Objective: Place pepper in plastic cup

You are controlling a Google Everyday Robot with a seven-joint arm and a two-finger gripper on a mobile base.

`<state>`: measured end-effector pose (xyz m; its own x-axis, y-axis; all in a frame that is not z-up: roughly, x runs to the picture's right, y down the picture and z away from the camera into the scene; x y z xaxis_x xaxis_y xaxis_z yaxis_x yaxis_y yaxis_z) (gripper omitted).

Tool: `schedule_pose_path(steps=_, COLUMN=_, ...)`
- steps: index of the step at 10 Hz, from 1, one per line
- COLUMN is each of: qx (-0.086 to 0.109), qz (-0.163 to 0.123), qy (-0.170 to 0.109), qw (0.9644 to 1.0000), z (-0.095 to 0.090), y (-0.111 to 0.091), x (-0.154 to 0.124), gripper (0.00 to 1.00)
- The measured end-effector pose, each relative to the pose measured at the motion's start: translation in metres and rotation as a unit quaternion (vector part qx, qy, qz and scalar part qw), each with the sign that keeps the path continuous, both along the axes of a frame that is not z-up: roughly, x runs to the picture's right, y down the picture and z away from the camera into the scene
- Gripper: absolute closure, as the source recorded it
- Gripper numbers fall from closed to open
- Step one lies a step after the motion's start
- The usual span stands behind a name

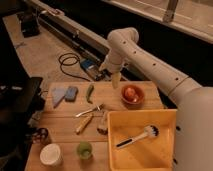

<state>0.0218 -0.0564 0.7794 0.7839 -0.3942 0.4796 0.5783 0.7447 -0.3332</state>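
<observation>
The dark green pepper [90, 92] lies on the wooden table [65, 127] near its back edge, left of the red bowl [132, 95]. Near the front edge stands the small light-green plastic cup [84, 150], beside a white container [51, 154]. My gripper [116, 80] points down over the back edge, between pepper and red bowl and about a hand's width right of the pepper. It is open and holds nothing.
The red bowl holds an orange round fruit. A yellow bin [165, 152] with a dish brush [137, 137] fills the front right. A blue cloth [65, 93] lies at the back left; a metal spoon [89, 111] and yellow elongated object [83, 124] lie mid-table. Cables [70, 62] lie behind on the floor.
</observation>
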Motion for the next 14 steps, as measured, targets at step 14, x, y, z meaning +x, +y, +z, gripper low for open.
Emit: schedule_pose_path(steps=14, qx=-0.040, qz=-0.050, qy=-0.026, qw=0.9976, z=0.156, y=0.042, x=-0.108, gripper=0.20)
